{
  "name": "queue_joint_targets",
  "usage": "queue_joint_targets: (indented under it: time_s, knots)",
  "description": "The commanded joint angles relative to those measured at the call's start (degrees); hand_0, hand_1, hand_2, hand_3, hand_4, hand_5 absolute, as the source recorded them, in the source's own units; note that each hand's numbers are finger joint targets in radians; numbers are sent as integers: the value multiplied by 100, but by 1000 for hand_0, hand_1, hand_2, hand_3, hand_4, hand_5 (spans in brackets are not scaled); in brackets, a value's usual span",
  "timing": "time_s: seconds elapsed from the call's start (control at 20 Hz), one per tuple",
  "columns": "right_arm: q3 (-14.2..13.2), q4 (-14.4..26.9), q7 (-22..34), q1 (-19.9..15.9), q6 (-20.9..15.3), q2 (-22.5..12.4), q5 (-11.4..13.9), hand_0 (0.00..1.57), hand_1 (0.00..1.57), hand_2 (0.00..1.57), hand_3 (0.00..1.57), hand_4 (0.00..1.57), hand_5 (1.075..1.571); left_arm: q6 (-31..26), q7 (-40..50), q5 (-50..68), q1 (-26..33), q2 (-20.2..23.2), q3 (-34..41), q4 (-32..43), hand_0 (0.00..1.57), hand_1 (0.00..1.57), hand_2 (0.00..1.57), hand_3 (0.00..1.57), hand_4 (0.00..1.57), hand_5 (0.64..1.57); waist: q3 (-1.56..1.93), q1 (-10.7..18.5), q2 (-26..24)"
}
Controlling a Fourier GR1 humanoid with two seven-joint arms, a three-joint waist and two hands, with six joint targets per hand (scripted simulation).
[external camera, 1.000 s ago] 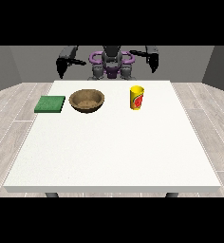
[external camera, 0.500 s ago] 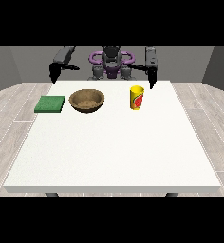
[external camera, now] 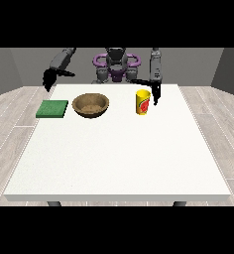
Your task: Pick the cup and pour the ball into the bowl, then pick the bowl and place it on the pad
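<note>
A yellow cup (external camera: 143,102) with a red mark stands upright on the white table (external camera: 119,154) at the far right. A brown bowl (external camera: 90,105) sits left of it, and a green pad (external camera: 52,108) lies further left. The hand at the view's right (external camera: 154,92) hangs just right of the cup, close to its rim and apart from it, fingers pointing down. The hand at the view's left (external camera: 49,79) hovers beyond the table's far left corner, above and behind the pad. No ball shows; the cup's inside is hidden.
The robot's torso (external camera: 116,64) stands behind the far edge of the table. A wide bare stretch of tabletop lies in front of the three objects. Wooden floor surrounds the table.
The hand at the view's right has come down and forward to the cup's right side. The hand at the view's left has sunk and moved outward. Cup, bowl and pad have not moved.
</note>
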Motion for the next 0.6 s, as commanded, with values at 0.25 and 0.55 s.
queue_joint_targets:
  time_s: [0.25,0.55]
  knots:
    - [-66,152,-141,-257,206,-213,-59,0,0,0,0,0,1559,-75,-1118,129,-648,254,487,1591,0,0,0,0,0,1219,-2,-177,281]
    - [-112,191,-87,-437,488,-351,-246,0,0,0,0,0,1558,1984,-1164,-1137,-520,238,104,1588,1305,1305,1571,1571,811,1515,3,-581,416]
